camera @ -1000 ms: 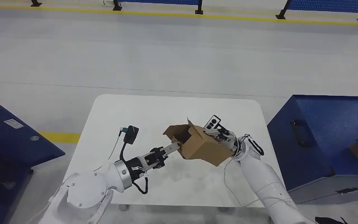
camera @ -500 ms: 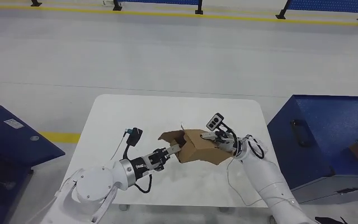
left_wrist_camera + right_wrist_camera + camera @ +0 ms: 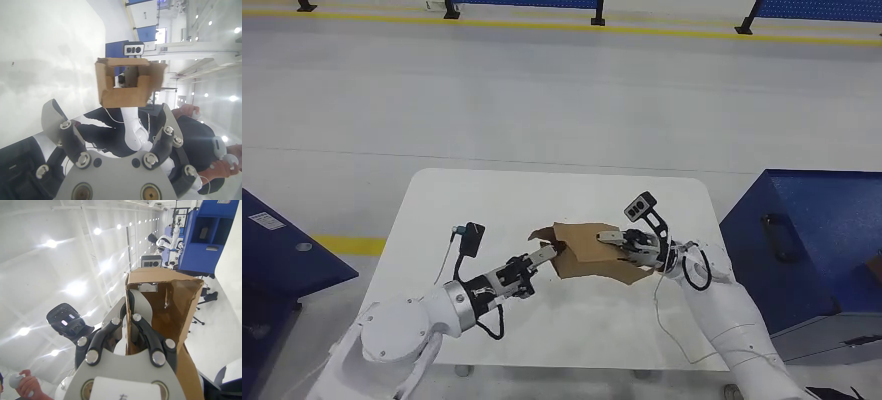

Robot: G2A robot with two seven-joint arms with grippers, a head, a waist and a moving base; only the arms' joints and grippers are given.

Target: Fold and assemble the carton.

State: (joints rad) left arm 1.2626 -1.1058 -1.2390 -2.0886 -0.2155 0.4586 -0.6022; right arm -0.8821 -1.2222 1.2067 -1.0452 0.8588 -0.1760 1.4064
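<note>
The brown carton (image 3: 587,258) is held high over the middle of the white table (image 3: 442,215), partly formed, with its open end toward the left arm. My right gripper (image 3: 614,240) is shut on one carton wall (image 3: 127,306); one finger (image 3: 140,302) sits inside the box and the other outside. My left gripper (image 3: 542,254) is at the carton's open end, open. In the left wrist view the carton (image 3: 122,94) hangs just beyond that gripper (image 3: 109,111), with nothing between the fingers, and its flaps stand apart around a see-through gap.
A blue bin (image 3: 812,250) stands off the table's right side. A blue surface (image 3: 282,255) is at the left. Bare white tabletop lies in front of and behind the carton.
The carton has tipped down from a tilted pose to being held nearly flat and has shifted slightly away from me. The right gripper turned with it; the left gripper stayed at its open end.
</note>
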